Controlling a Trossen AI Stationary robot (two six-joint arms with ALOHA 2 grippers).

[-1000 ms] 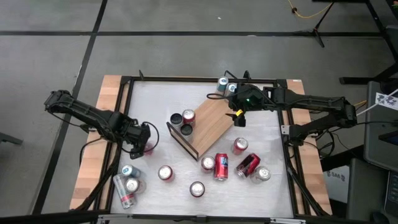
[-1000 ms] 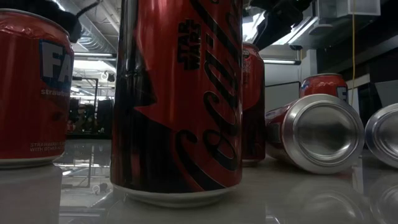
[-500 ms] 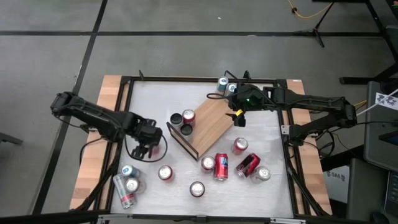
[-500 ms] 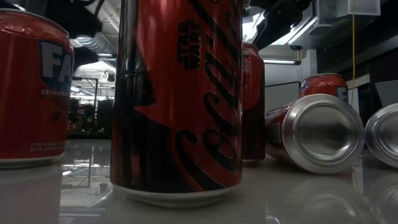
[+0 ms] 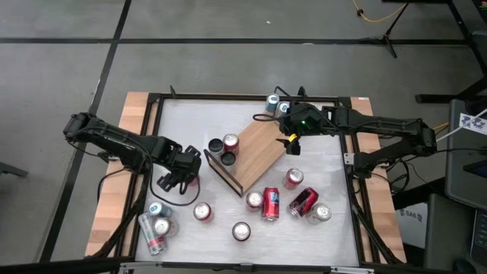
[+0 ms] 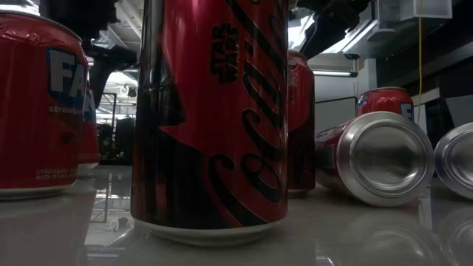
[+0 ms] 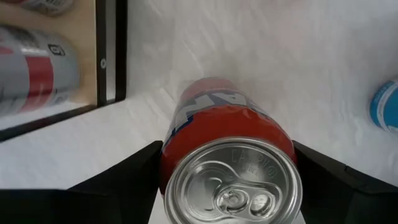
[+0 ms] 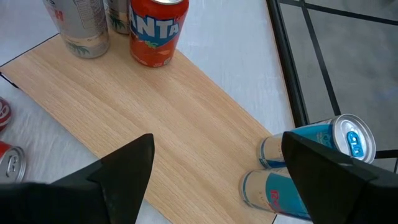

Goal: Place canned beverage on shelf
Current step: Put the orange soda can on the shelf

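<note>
An upright red Fanta can (image 7: pixel 227 118) stands on the white tabletop left of the shelf (image 5: pixel 257 151), a light-wood board with black wire rails. My left gripper (image 5: pixel 181 172) points down over this can (image 5: pixel 189 181), open, one finger on each side of it. The can also shows in the low view (image 6: pixel 89 125). My right gripper (image 5: pixel 291 144) hangs open above the shelf's far right end (image 8: pixel 186 118), with nothing between its fingers. Three cans stand at the shelf's left end, among them a red Fanta can (image 8: pixel 158 31). My left gripper comes at the red can from above, its fingers (image 7: pixel 134 174) standing beside the can's side wall (image 7: pixel 180 124) just below the rim. The can stands upright on the table. I cannot tell whether the fingers touch it.
Two blue cans (image 8: pixel 320 146) stand on the shelf's far end. Several cans, upright and lying, are scattered along the near side (image 5: pixel 270 204). Three more are at the near left (image 5: pixel 156 221). A blue can (image 7: pixel 385 106) is near my left gripper.
My left gripper has gone toward the table's right, toward the shelf, and has rolled about its downward line, so its fingers now straddle the red can. In the low view this can now shows beside the left Fanta can, where it did not before.
</note>
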